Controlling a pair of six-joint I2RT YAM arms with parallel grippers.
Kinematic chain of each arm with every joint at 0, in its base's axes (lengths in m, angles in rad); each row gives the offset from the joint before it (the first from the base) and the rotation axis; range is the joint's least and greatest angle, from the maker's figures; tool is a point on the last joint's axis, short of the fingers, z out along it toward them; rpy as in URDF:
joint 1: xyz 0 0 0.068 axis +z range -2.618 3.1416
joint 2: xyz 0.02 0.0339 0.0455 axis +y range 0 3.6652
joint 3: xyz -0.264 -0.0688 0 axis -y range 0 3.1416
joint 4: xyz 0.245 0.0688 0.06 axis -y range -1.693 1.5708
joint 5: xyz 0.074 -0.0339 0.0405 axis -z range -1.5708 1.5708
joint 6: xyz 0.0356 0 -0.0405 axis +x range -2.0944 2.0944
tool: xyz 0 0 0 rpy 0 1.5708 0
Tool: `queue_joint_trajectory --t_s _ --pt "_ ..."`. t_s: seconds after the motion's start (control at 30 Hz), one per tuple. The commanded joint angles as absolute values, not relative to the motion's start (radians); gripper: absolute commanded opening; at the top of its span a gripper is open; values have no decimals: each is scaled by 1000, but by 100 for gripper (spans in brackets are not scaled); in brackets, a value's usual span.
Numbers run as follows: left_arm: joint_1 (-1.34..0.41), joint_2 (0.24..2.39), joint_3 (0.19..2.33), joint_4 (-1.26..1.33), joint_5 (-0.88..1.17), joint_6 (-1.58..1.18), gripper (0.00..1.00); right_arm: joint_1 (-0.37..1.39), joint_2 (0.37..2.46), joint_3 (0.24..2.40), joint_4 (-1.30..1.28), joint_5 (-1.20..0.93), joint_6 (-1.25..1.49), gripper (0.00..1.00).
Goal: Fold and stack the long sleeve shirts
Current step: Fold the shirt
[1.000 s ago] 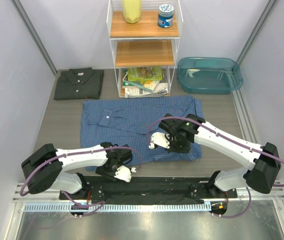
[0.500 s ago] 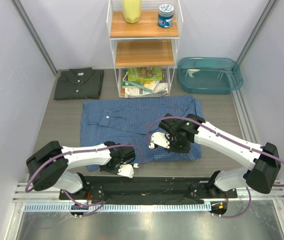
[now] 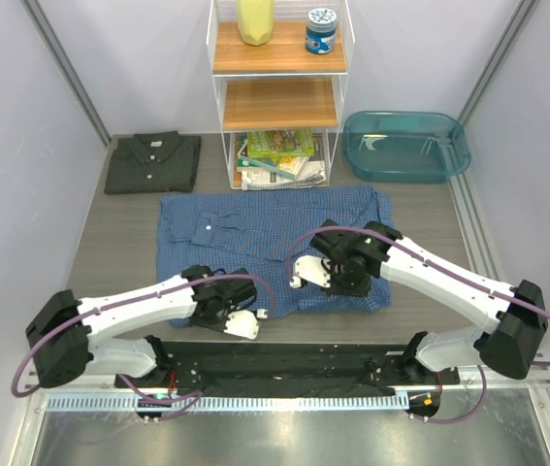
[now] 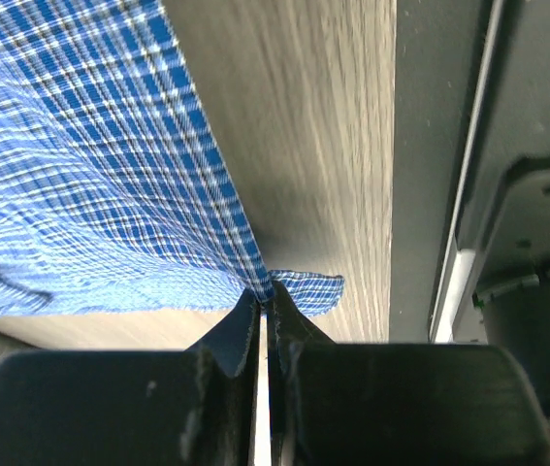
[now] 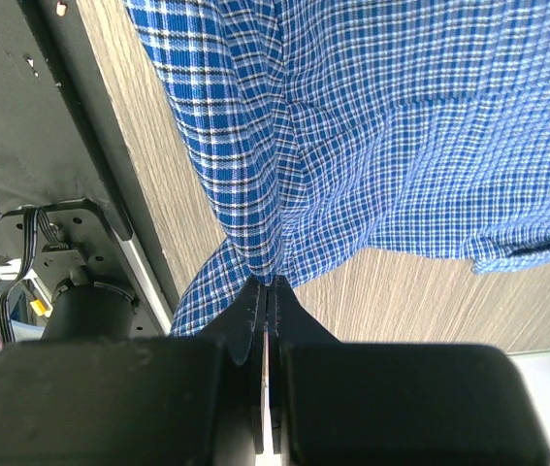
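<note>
Atop shelf (image 3: 282, 58), jar lid (image 3: 321, 16) txt unreadable; L pincer (image 4: 266, 293) pinches blue shirt (image 4: 90, 165).

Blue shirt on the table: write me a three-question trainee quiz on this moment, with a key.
1. True or false: the grey shirt lies folded at the far left, apart from the blue shirt.
2. The left gripper is shut on: A) the blue shirt's near edge, B) the grey shirt, C) nothing.
3. Fill in: the right gripper pinches the ___ shirt.
Key: 1 true; 2 A; 3 blue.
</note>
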State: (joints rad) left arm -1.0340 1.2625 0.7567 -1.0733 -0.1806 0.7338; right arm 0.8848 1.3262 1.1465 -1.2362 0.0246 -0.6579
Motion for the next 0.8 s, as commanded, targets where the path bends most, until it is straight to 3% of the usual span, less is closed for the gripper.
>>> queue_joint_trajectory --t_s 0.0,0.13,0.33,0.77 --pt "-973 1169 831 -1198 -135 796 0 871 1256 1192 -1261 55 -666 1" --pt "-784 1130 862 -1169 -135 1016 0 839 1247 1213 -1261 89 -705 1" --pt "-516 1252 1012 -1106 -78 1219 0 729 1334 1336 -1218 127 -843 1" --pt "-354 1535 1216 -948 -15 1534 0 522 1696 1681 -1066 204 -1196 1"
